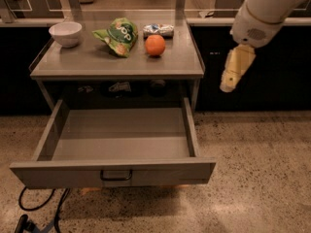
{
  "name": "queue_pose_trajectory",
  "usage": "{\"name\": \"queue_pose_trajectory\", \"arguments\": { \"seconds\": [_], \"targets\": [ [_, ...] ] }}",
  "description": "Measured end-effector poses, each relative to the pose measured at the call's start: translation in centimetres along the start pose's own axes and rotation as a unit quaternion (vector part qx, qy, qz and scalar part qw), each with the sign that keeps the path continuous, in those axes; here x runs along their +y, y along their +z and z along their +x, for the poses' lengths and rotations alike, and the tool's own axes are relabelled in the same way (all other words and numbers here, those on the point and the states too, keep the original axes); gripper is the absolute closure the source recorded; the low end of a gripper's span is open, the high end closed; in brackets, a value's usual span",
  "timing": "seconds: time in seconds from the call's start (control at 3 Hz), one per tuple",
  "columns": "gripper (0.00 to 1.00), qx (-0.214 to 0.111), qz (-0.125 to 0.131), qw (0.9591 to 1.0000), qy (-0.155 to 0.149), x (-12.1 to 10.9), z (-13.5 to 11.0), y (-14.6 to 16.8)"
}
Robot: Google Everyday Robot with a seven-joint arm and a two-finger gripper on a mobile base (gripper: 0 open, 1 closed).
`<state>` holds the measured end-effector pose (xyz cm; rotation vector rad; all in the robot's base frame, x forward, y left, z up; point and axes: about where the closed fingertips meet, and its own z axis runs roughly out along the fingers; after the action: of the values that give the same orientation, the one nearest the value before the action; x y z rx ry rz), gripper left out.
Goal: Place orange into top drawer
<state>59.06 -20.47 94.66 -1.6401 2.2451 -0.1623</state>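
Observation:
The orange (pixel 155 45) sits on the grey table top (pixel 116 64), right of centre, apart from everything else. The top drawer (pixel 114 171) under the table top is pulled fully out and holds nothing; its dark bail handle (pixel 116 175) faces me. My gripper (pixel 232 75) hangs on the white arm to the right of the table, beyond its right edge and higher than the orange. It holds nothing that I can see.
A white bowl (pixel 65 33) stands at the table's back left. A green snack bag (pixel 118 36) lies left of the orange and a small silver packet (pixel 158 29) lies behind it. Black cables (pixel 43 212) lie on the speckled floor at the lower left.

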Motion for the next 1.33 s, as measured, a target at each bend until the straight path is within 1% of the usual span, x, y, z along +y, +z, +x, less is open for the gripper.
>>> {"name": "queue_pose_trajectory", "arguments": {
  "seconds": [0.33,0.67,1.0,1.33],
  "targets": [
    [0.00,0.000,0.017,0.9998,0.011,-4.4,-1.9,2.4],
    [0.00,-0.001,0.017,0.9998,0.011,-4.4,-1.9,2.4],
    [0.00,-0.051,0.005,0.9985,0.017,-4.8,-1.8,2.7],
    [0.00,-0.156,-0.017,0.9875,0.014,-7.0,-1.2,5.5]
  ]
}}
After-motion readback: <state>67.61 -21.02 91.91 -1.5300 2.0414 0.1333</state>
